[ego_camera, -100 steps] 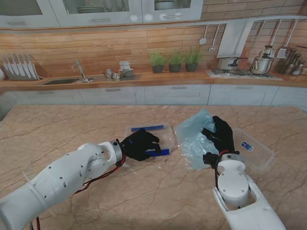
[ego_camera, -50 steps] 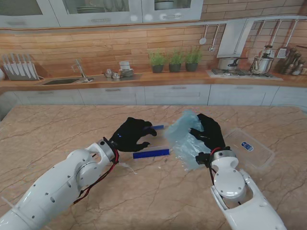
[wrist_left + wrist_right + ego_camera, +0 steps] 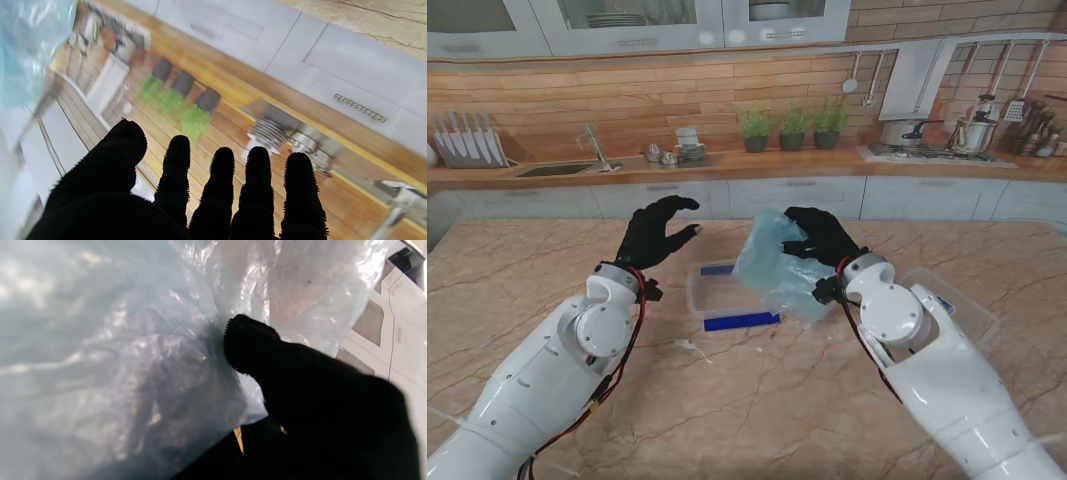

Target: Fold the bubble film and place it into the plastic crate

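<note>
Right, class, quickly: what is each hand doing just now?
Left hand: open, holding nothing.
Right hand: shut on the bubble film.

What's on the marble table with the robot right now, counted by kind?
Bubble film: 1, held up by the right hand
Clear plastic crate with blue handles: 1
Clear lid: 1
Robot hands: 2; the left hand holds nothing
Total: 5

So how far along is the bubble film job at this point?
Done: the bubble film is bunched up and off the table, gripped by the right hand. In hand: it hangs over the clear plastic crate with the blue handles, while the left hand is raised, open and empty. Left: lowering the film into the crate and letting go.
</note>
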`<move>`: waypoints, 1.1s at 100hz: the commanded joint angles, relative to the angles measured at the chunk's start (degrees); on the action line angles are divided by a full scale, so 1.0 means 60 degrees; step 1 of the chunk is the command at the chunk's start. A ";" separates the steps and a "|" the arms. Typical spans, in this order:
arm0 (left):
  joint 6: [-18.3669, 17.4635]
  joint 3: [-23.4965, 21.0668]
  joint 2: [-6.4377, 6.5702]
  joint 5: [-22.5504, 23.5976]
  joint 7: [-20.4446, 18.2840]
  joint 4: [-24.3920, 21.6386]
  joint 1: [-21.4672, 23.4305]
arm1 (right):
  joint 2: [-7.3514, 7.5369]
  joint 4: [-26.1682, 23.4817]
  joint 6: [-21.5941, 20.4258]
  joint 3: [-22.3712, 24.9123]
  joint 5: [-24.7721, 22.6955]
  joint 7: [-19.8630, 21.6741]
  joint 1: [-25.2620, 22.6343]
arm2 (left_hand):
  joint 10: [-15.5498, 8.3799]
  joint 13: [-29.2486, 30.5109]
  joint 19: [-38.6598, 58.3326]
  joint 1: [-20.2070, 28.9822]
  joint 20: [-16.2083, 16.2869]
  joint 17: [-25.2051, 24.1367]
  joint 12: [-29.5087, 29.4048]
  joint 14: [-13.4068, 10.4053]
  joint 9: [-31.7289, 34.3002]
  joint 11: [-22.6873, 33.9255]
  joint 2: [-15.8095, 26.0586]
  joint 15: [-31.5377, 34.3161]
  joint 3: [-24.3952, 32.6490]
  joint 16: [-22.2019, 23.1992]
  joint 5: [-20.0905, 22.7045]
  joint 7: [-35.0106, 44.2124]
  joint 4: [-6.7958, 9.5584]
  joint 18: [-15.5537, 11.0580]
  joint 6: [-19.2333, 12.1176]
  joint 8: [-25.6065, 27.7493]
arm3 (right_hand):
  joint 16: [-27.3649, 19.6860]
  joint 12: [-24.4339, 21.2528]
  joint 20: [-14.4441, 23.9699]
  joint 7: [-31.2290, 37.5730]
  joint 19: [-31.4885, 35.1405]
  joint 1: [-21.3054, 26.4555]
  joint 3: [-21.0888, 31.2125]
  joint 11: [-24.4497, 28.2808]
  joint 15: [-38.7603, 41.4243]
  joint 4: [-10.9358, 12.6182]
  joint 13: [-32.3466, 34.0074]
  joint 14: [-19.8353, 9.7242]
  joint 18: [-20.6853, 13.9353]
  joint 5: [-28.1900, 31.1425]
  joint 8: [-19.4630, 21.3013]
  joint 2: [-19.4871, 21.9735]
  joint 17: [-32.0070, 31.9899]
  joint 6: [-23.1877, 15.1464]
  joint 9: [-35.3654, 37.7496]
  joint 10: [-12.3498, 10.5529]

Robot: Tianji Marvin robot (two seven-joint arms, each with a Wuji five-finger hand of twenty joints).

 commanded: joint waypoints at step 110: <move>0.1408 -0.1596 -0.0224 -0.1632 -0.0274 -0.1301 0.1768 | -0.2568 0.9170 -0.5199 -0.4370 0.2146 0.1121 0.5815 | 0.0578 -0.0492 -0.0093 0.1034 -0.1432 -0.0321 -0.0154 0.0542 0.0082 -0.0335 0.0509 0.0038 -0.2283 -0.0361 -0.0093 -0.0997 0.0462 -0.0548 0.0451 -0.0377 | 0.0240 0.0196 0.0305 0.0266 0.0176 -0.0112 -0.0170 -0.0029 0.0032 0.0088 -0.0035 -0.0258 -0.0953 -0.0120 0.0072 0.0459 -0.0096 -0.0557 0.0102 -0.0073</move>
